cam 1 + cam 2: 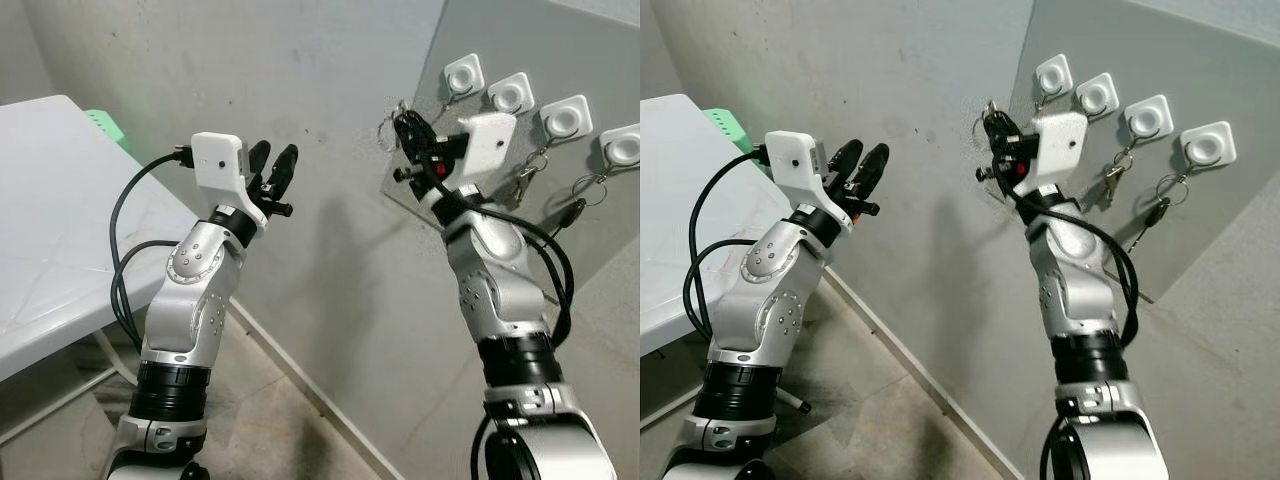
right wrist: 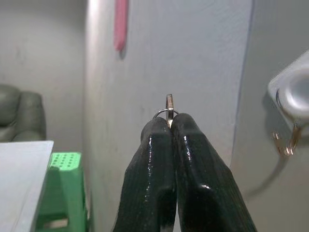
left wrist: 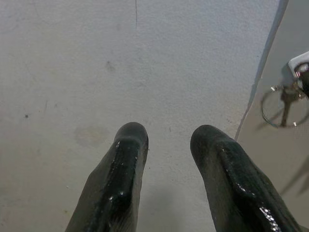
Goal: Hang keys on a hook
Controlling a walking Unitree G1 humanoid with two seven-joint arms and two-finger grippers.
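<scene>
A grey board (image 1: 520, 40) is on the wall and carries several white square hooks. My right gripper (image 1: 405, 125) is raised beside the leftmost hook (image 1: 463, 75), to its left and slightly below it. The right gripper (image 2: 170, 121) is shut on a metal key ring (image 2: 169, 102) whose loop (image 1: 388, 128) sticks out past the fingertips. Other keys (image 1: 526, 176) hang from the hooks further right. My left gripper (image 1: 278, 165) is held up facing the bare wall, well left of the board, open with nothing between its fingers (image 3: 123, 159).
A white table (image 1: 60, 200) stands at the left with a green stool (image 1: 105, 125) behind it. The board's lower edge is well above the concrete floor (image 1: 270, 420). A grey sofa (image 2: 19, 113) is far off.
</scene>
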